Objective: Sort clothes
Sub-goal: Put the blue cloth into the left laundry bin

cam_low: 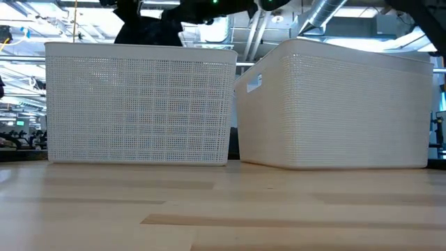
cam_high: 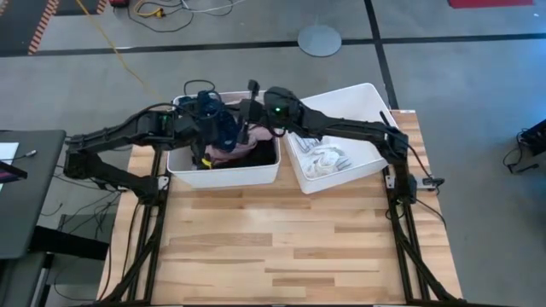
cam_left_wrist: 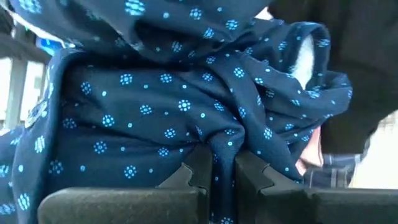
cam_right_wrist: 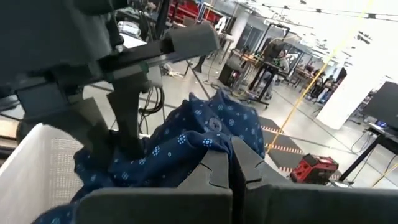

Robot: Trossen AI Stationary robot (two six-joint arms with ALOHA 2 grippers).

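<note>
Left tool [cam_left_wrist: 214, 177]: over the left white perforated plastic bin [cam_high: 223, 175], fingers pinched tight on a fold of the dark navy garment with light blue dots [cam_left_wrist: 161, 106].
Right tool [cam_right_wrist: 231, 171]: reaches across from the right to the same bin, fingers closed on another part of that navy cloth [cam_right_wrist: 180, 146], which bunches up between the two tools.
Navy garment: held raised above the left bin's far half, seen from above at [cam_high: 220, 124].
Pink garment [cam_high: 247, 147]: lies inside the left bin, right of the navy cloth, on top of darker fabric.
Small white and grey socks [cam_high: 326, 158]: piled in the right white plastic bin [cam_high: 367, 94], which sits angled just beside the left one.
Light wooden worktop [cam_high: 290, 247]: carries both bins at its far edge.
Low view: shows both bins' near walls side by side; contents hidden.
</note>
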